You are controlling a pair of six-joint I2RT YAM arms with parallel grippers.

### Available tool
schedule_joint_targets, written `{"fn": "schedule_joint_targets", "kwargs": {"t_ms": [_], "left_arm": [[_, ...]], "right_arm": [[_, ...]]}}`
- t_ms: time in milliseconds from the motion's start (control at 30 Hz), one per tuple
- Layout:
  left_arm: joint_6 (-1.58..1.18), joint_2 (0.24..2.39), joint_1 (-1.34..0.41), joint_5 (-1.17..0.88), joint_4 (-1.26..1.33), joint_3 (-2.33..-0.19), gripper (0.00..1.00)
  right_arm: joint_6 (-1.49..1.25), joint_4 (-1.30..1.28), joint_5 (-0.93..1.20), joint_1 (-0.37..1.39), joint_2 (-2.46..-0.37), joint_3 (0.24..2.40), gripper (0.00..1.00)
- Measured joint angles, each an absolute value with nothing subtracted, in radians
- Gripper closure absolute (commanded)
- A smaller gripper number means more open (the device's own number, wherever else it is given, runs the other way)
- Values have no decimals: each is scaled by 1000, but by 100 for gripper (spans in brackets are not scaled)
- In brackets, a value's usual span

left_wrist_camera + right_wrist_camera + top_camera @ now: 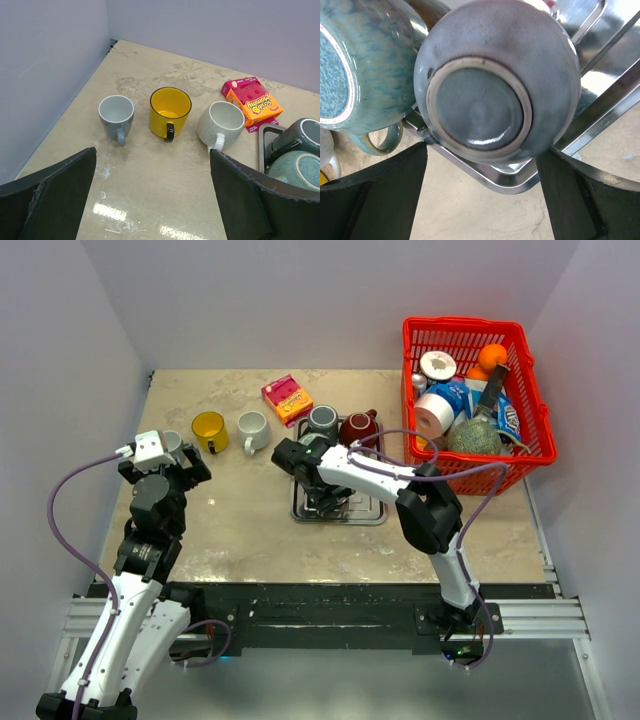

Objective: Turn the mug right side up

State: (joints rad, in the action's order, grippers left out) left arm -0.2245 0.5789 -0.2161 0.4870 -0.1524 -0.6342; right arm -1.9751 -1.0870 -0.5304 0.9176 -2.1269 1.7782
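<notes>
One grey mug (pixel 480 100) sits base-up on the metal tray (pixel 512 183), mid-table, just beside a teal mug (pixel 365 75). The right gripper (pixel 482 152) hangs over it, jaws spread, holding nothing. Straddle the rounded body squarely, clamp firmly, lift clear before rolling it over.

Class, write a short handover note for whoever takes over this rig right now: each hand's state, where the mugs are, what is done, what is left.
Left hand: open, empty, facing three upright mugs: grey mug, yellow mug, white mug.
Right hand: open, over the upside-down mug, not gripping it.
That mug sits base up on the metal tray, beside a teal mug.
Done: approach only.
Left: grasp it, turn it right side up, set it down.
</notes>
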Motion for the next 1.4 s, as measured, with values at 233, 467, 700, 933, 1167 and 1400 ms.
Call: {"fn": "schedule_joint_targets", "kwargs": {"t_ms": [233, 467, 700, 933, 1167, 1400], "left_arm": [[-224, 582, -216, 487, -152, -634, 1], [-224, 582, -216, 487, -152, -634, 1], [-225, 583, -216, 487, -152, -634, 1], [-224, 591, -216, 488, -152, -634, 1], [-224, 591, -216, 501, -152, -634, 1], [-224, 592, -216, 505, -152, -634, 1]], "right_arm": [[-1975, -1076, -533, 913, -2022, 1647, 9], [-1975, -1095, -532, 911, -2000, 1623, 8], [-1975, -1107, -533, 910, -2000, 1647, 8], [-1975, -1116, -541, 908, -2008, 1734, 10], [-1975, -1118, -529, 897, -2053, 1739, 16], [-1975, -1118, -520, 883, -2090, 1728, 21]]}}
